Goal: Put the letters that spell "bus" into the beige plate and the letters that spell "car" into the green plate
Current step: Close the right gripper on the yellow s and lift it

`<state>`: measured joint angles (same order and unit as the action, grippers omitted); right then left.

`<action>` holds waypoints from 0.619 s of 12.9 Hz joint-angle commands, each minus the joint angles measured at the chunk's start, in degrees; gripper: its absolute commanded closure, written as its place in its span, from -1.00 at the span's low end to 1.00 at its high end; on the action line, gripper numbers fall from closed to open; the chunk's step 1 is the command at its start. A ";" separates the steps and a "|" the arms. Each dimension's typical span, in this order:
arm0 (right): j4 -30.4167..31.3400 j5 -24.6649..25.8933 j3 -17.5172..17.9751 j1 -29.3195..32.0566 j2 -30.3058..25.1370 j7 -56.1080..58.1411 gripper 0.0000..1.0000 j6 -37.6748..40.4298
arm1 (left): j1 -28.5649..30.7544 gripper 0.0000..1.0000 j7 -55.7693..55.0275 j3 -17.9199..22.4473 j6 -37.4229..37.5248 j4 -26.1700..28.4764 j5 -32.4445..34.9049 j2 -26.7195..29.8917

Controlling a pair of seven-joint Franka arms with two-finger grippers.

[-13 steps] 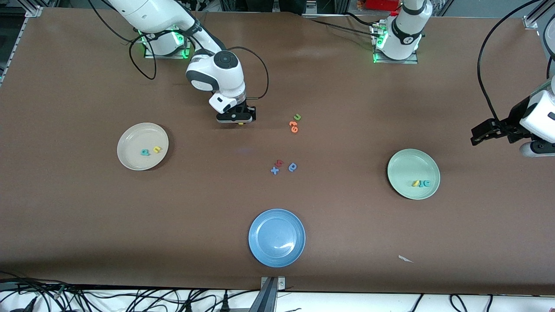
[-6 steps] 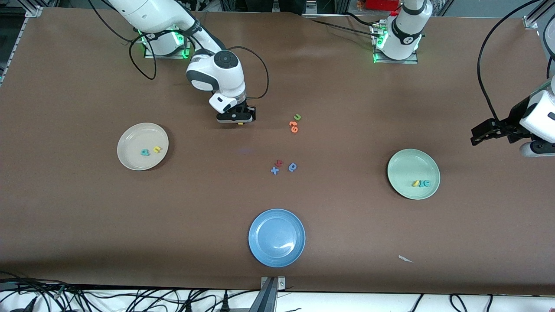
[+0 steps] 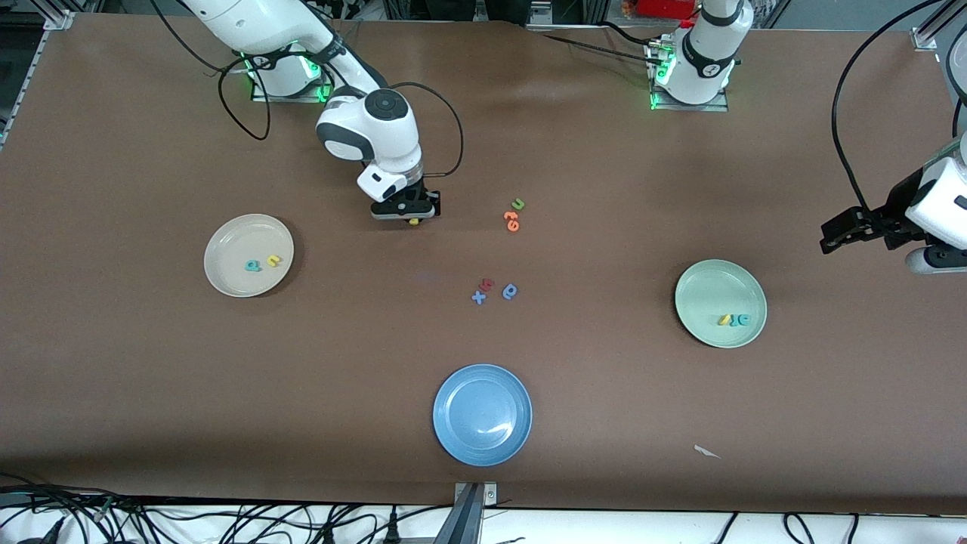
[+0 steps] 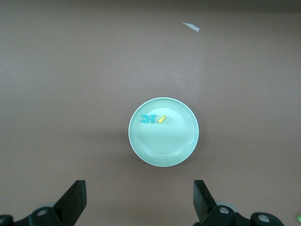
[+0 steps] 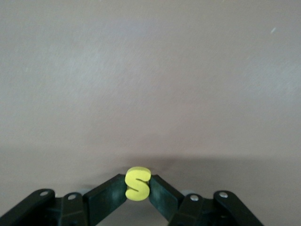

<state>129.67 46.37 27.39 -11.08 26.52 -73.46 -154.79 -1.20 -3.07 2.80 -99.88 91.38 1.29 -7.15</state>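
Right hand, pinched shut on the yellow foam s, hangs upper-centre; round cream-beige plate lies lower-left of it. Left hand waits open.

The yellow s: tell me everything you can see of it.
The yellow s is a small, thick, matte letter that looks like foam, with rounded curves. It stands upright, pinched at its sides between the two black fingers of the right gripper, held above bare brown table, not in any plate.
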 commanded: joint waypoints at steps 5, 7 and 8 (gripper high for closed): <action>6.64 1.01 0.47 10.89 -8.06 16.22 0.95 1.07 | -0.20 -1.00 0.35 0.19 -0.40 0.20 -1.29 0.29; 8.48 0.92 0.47 13.96 -10.08 22.80 0.95 1.33 | -0.20 -1.00 0.35 0.19 -0.40 0.20 -1.29 0.29; 9.36 0.92 0.47 15.81 -11.22 26.49 0.95 1.94 | -0.20 -1.00 0.35 0.19 -0.40 0.20 -1.29 0.29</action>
<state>135.40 46.52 27.16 1.63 19.69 -52.34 -153.53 -1.21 -3.07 2.80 -99.88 91.38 1.29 -7.15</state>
